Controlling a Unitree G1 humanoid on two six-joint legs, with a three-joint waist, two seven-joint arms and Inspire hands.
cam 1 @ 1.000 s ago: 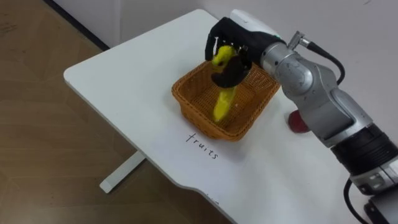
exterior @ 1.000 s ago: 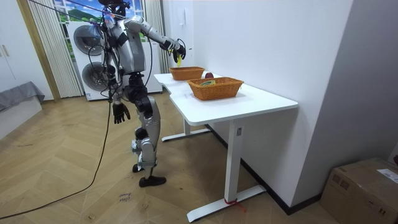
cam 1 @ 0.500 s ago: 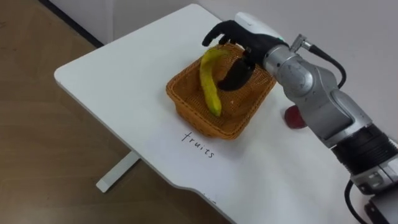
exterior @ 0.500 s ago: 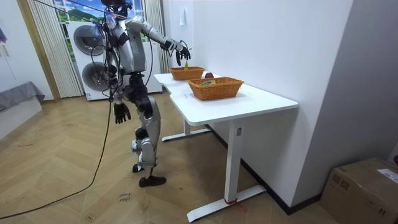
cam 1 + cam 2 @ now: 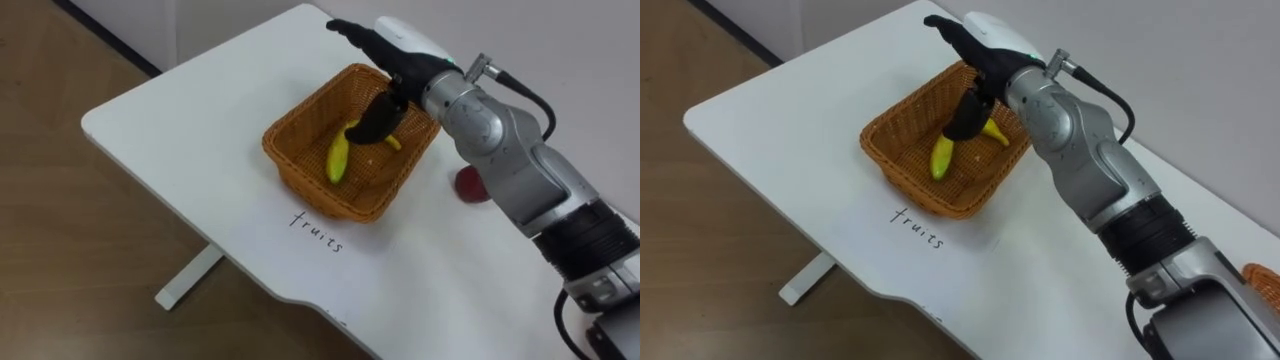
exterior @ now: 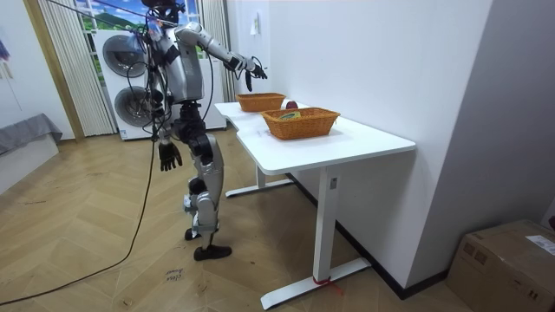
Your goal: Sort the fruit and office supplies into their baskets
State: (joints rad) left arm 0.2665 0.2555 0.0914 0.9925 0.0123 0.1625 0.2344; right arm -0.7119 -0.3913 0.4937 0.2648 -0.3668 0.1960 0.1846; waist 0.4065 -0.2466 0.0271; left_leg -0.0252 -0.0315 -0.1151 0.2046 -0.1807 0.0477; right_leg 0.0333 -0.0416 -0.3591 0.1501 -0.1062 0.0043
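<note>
Found banana (image 5: 339, 160) lying in wicker fruit basket (image 5: 300, 185), free of any grip. Noted right hand (image 5: 395, 58) over the far rim, fingers straight and spread, holding nothing, thumb down close to the banana. Judged best to lift clear of the rim before reaching for red fruit (image 5: 470, 186) beside the basket on table (image 5: 180, 120). Spotted left hand (image 6: 167, 157) hanging by the hip.

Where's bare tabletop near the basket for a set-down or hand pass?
Free: table left of the basket, out to the table edge, and the strip in front beyond the handwritten label. Crowded: over the basket, where the open right hand hangs above the banana, and right of it, by a red object.
</note>
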